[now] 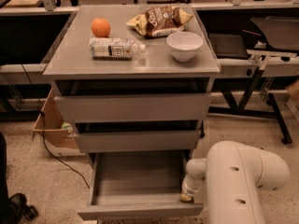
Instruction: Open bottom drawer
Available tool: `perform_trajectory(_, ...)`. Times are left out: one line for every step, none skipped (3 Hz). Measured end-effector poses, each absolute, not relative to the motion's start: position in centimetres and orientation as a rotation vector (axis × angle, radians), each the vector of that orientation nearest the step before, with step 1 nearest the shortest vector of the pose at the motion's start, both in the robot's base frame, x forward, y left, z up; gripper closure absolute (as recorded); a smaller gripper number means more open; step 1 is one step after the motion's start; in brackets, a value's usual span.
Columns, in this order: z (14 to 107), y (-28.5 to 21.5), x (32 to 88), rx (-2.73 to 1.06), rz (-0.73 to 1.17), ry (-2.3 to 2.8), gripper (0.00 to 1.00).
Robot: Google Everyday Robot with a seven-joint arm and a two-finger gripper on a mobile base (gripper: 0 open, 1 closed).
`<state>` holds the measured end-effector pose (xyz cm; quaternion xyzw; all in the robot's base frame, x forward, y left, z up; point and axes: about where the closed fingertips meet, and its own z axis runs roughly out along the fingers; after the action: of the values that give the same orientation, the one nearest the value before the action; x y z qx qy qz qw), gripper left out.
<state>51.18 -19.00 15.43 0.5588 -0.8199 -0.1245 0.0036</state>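
Observation:
The bottom drawer (140, 211) of the grey cabinet stands pulled out, its plain grey box interior bare. Its slim front panel runs along the lower edge of the camera view. My gripper (188, 196) sits at the drawer's front right corner, just inside the front panel, at the end of the white arm (243, 181) that fills the lower right. The two drawers above, the tall-fronted one (133, 107) and the mid-height one (136, 140), are pushed in.
On the cabinet top lie an orange (100, 27), a water bottle (113, 47) on its side, a chip bag (159, 19) and a white bowl (184, 45). A cardboard box (50, 125) and a cable sit on the floor left. A shoe (14, 206) shows at lower left.

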Motion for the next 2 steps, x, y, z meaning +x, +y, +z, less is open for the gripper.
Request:
perform_trajectory(15.45, -19.12, 50.55, 1.727, -0.411, -2.567, 1.00)
perform_trajectory(15.99, -18.81, 51.06, 1.749, -0.419, -2.582, 1.00)
